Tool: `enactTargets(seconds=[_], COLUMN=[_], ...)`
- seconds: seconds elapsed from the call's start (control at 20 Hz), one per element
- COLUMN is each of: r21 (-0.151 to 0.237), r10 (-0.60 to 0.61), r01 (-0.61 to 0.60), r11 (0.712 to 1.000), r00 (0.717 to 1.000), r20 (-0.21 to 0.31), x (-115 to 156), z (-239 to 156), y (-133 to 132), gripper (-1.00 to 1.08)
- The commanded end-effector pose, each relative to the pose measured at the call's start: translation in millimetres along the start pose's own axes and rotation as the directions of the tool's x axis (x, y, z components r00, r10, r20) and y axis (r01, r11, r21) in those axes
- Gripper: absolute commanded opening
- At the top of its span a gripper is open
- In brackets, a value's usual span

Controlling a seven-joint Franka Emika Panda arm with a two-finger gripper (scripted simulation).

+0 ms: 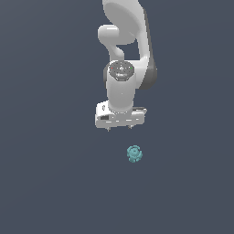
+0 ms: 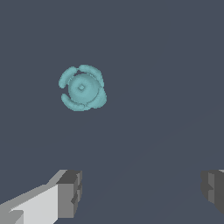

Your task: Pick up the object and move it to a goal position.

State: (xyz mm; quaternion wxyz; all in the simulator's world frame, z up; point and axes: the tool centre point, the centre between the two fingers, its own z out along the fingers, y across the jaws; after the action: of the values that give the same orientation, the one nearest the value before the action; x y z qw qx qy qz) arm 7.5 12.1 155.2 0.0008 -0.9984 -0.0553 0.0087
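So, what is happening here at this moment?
A white robot arm is working above a plain dark floor, meant to pick up a small teal object and move it elsewhere. The gripper is open and empty, with its fingers spread wide. The object lies on the floor apart from the gripper, not between the fingers, so nothing is grasped yet. In the exterior view it sits lower than the gripper and slightly toward that view's right.
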Motion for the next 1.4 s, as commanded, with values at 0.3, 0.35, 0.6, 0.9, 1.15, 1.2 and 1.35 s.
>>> enactTargets(seconds=[0.3,0.35,0.6,0.9,1.15,1.2,1.35], r21=[-0.006,-0.006,-0.007,-0.006,-0.006,-0.006,-0.006], r10=[-0.081,-0.093,-0.145,-0.183,-0.194,-0.194,-0.193], r01=[0.081,0.093,0.145,0.182,0.194,0.194,0.193], r11=[0.997,0.996,0.989,0.983,0.981,0.981,0.981], r00=[0.997,0.996,0.989,0.983,0.981,0.981,0.981], r20=[-0.005,-0.006,-0.011,-0.015,-0.016,-0.016,-0.016], x=[35.8,41.2,62.7,77.2,81.6,81.8,80.8], z=[23.1,27.1,45.1,59.4,64.2,64.3,65.6], y=[-24.1,-28.2,-46.2,-59.9,-64.4,-64.3,-64.1], gripper=[1.0,1.0,1.0,1.0,1.0,1.0,1.0])
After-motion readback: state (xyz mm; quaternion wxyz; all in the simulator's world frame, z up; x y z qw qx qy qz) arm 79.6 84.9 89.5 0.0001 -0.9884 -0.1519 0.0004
